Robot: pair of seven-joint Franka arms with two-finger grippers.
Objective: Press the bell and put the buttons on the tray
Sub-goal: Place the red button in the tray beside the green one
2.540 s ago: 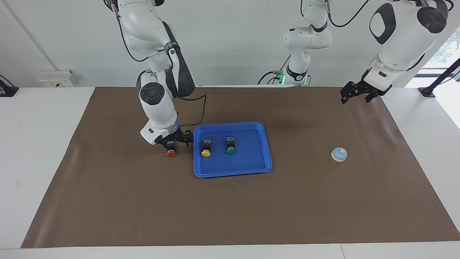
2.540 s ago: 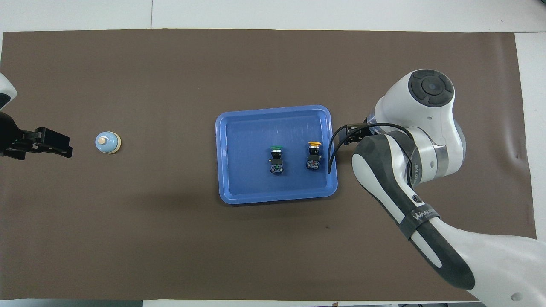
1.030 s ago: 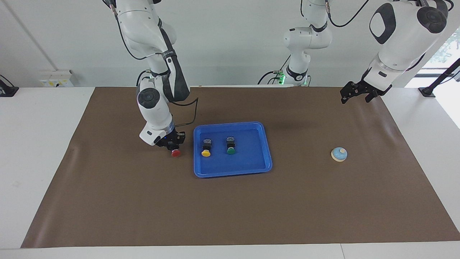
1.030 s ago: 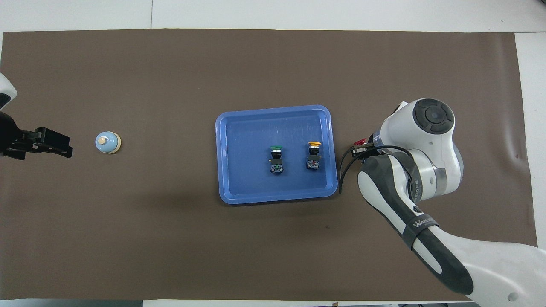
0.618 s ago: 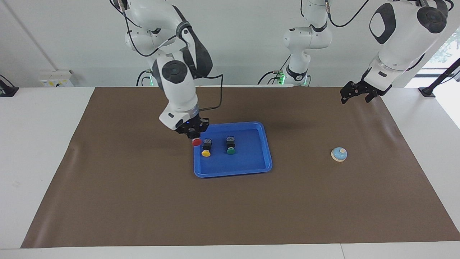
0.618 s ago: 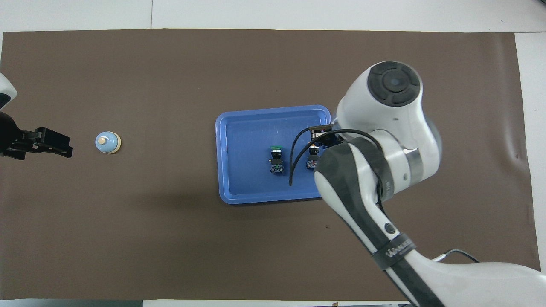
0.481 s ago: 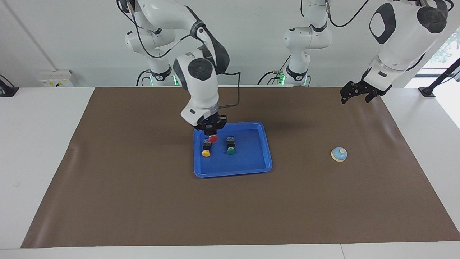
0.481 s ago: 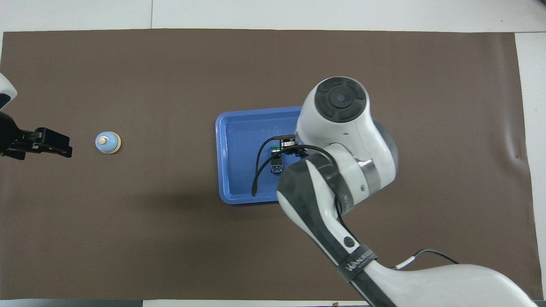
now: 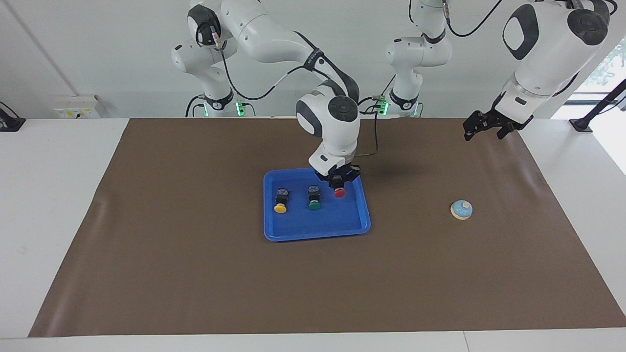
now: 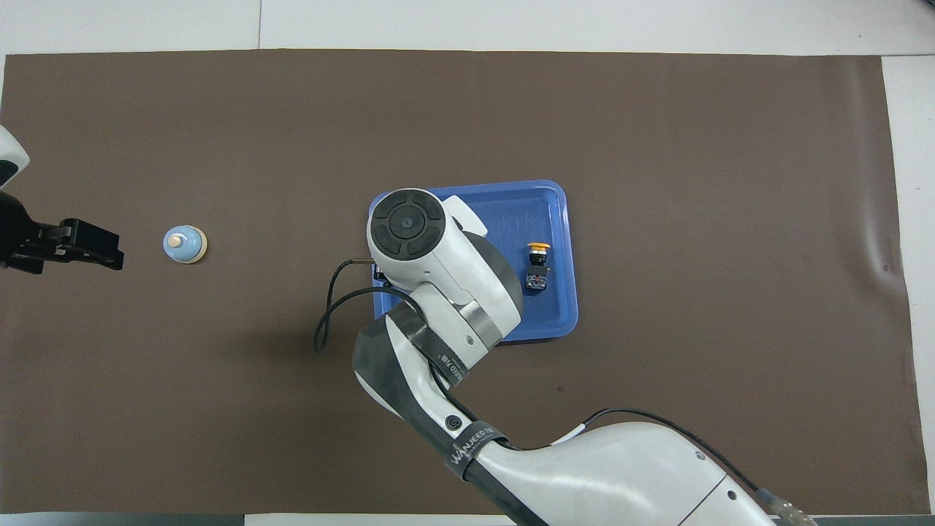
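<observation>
My right gripper [image 9: 337, 184] reaches across over the bright-blue tray [image 9: 317, 235] and is shut on the red button [image 9: 339, 192]. It holds the button low over the tray's end toward the left arm, beside the green button [image 9: 313, 198]. The yellow button [image 9: 280, 202] lies in the tray toward the right arm's end. In the overhead view the right arm hides the red and green buttons and its own gripper; only the yellow button [image 10: 538, 267] and part of the tray [image 10: 570, 307] show. The light-blue bell [image 9: 461, 209] [image 10: 184, 243] stands on the mat toward the left arm's end. My left gripper [image 9: 482, 129] [image 10: 88, 247] waits in the air beside the bell.
A brown mat [image 9: 195, 274] covers the table. The right arm's cable [image 10: 325, 321] hangs over the mat beside the tray. White table edges [image 9: 54, 195] border the mat.
My right gripper picked the red button off the mat beside the tray and carried it across, over the yellow and green buttons, to the tray's other end. The left arm has not moved.
</observation>
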